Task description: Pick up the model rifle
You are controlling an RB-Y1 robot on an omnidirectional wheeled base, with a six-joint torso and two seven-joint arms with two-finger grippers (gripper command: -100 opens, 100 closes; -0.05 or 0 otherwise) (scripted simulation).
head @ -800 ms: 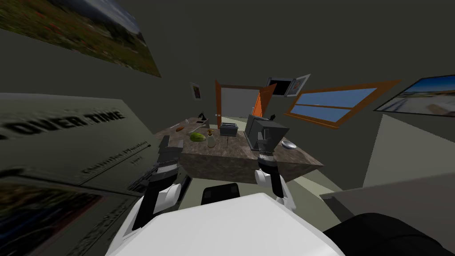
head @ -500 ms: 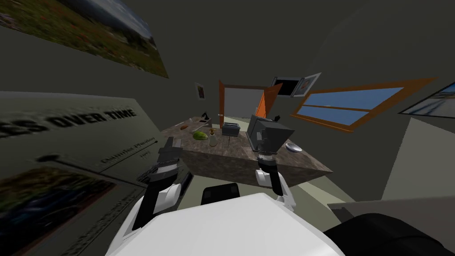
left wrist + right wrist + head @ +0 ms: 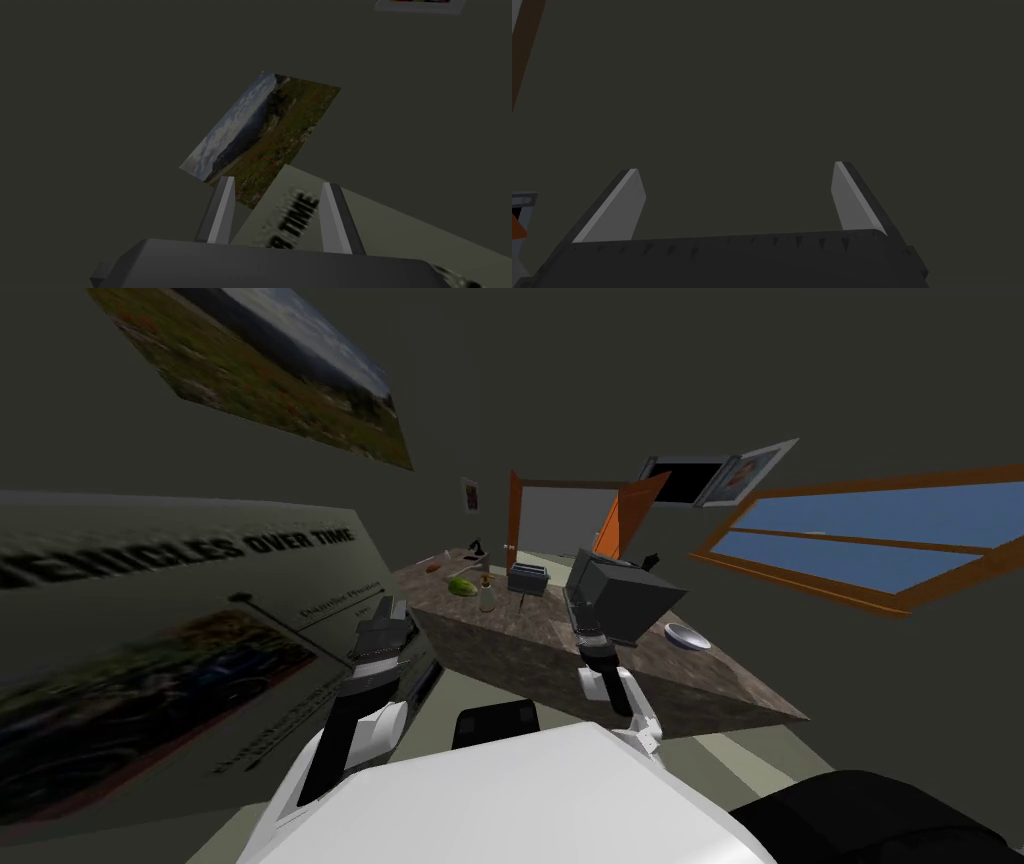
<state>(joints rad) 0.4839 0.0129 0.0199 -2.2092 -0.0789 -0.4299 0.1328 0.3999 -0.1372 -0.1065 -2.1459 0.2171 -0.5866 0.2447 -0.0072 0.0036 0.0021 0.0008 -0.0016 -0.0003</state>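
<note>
Standing a little way from the big brown desk (image 3: 530, 618) at twelve o'clock, I hold both arms up, maybe so they bump nothing. A dark box (image 3: 630, 593) sits on it at one o'clock. The left fingers (image 3: 222, 210) and right fingers (image 3: 852, 200) are wide apart, holding nothing. The model rifle is too small to pick out. It is likely on the desk, well apart from both.

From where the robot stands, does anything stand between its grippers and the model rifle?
The rifle is too small to pick out on the table. A large dark box stands in line beyond the right gripper; a toaster and bottle stand mid-table.
</note>
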